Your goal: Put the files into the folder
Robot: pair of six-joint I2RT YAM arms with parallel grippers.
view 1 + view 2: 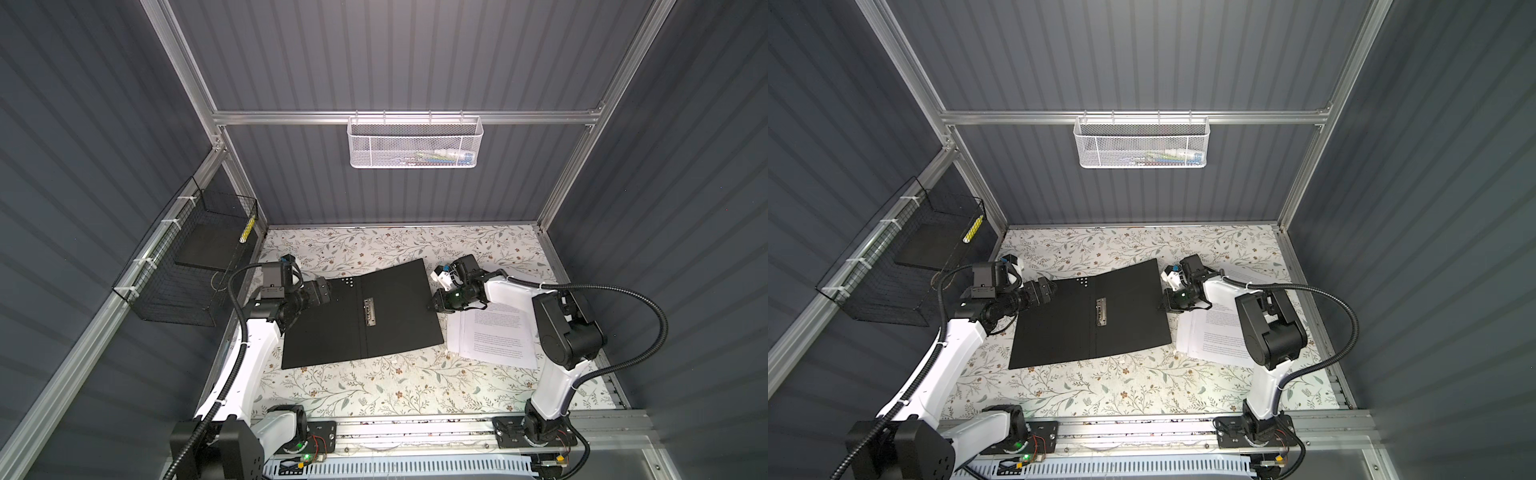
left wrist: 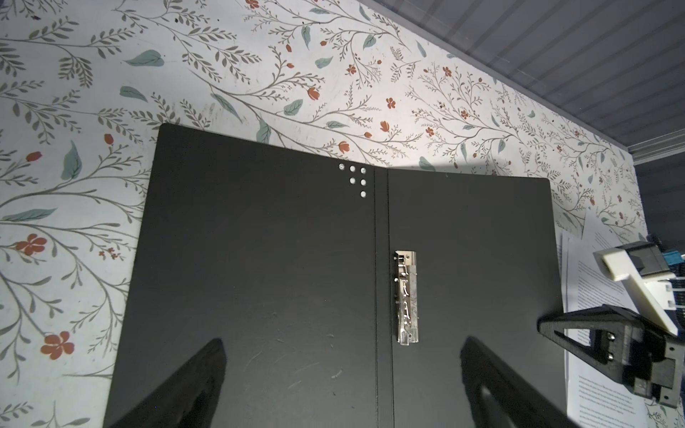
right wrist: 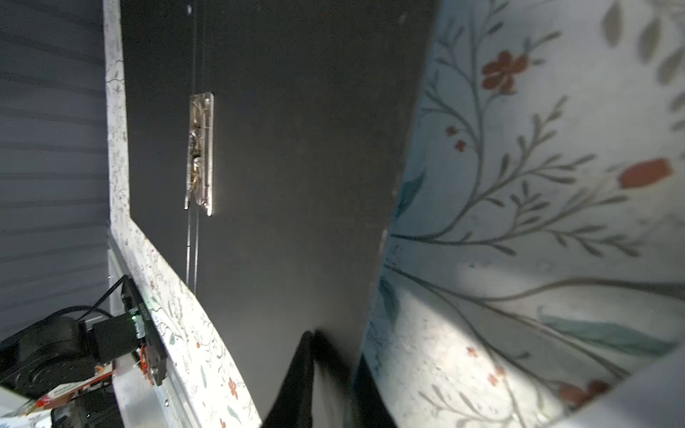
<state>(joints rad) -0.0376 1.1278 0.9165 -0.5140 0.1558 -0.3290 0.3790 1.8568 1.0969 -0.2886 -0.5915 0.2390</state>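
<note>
Below, floral tabletop (image 1: 374,386) amid grey ribbed walls (image 1: 374,62), open folder (image 1: 324,324); left gripper (image 1: 323,291) wide, right gripper (image 1: 432,305) unclear.

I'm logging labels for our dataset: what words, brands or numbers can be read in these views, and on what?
No text here is legible.
On the files: paragraphs of black print, too small to read.
On the folder: open, black inside, no lettering shows.
On the contents of the white mesh basket: markings too blurred to read.
</note>
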